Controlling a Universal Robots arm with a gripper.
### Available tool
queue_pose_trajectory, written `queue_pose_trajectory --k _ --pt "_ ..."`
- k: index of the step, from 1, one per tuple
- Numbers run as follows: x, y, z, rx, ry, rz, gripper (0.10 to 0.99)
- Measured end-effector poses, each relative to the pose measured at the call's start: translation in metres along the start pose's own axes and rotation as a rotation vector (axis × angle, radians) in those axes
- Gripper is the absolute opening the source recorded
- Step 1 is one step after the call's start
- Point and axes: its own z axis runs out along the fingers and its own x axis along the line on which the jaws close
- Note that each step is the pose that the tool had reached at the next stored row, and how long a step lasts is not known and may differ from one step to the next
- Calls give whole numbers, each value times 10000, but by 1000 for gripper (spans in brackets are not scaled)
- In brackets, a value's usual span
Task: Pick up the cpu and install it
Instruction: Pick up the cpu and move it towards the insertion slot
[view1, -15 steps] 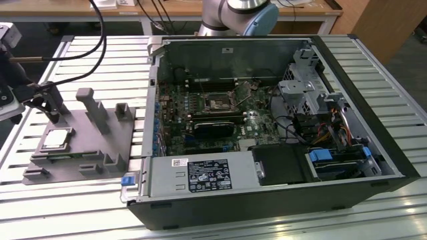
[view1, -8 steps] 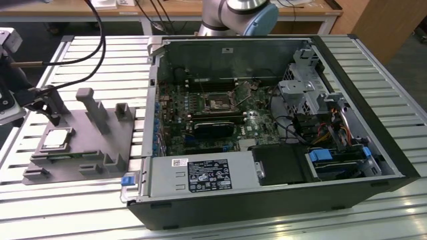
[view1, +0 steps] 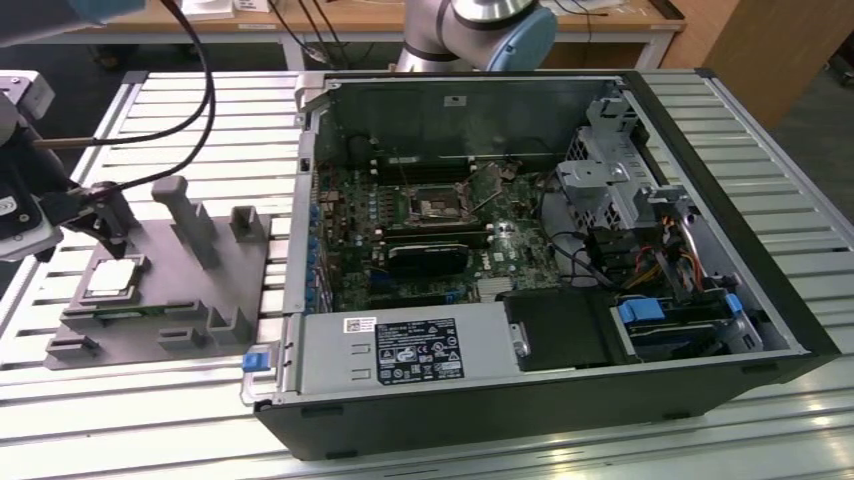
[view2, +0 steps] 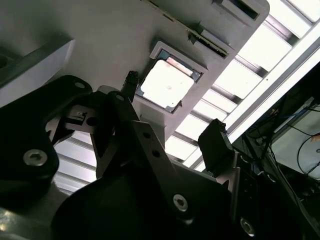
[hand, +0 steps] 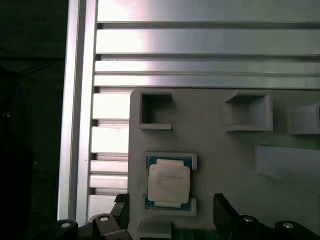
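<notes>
On the bench (view1: 147, 420), the grey holder (hand: 235, 165) is hugging the cpu (hand: 169, 182) in a snug recess. Fingers descending slightly off-line are likely to be striking the recess walls or tilting the chip. The cpu is lying flat just below the pincer (hand: 171, 198), in line between its two fingers. The pincer is gaping wide, holding nothing.

Nothing printed is legible. A black rectangular label (view1: 416, 352) with white marks and a small white sticker (view1: 360, 323) sit on the silver metal power supply box (view1: 334, 362). Faint print lines cross the silver-grey square cpu (hand: 169, 183), too small to read.
</notes>
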Motion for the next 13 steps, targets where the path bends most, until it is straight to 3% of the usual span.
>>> queue_pose_trajectory --k 4,9,13 --pt "-3 -5 68 7 -25 -6 761" --pt "6 -9 119 39 -218 -20 761" --pt "16 -15 192 42 -226 -32 761"
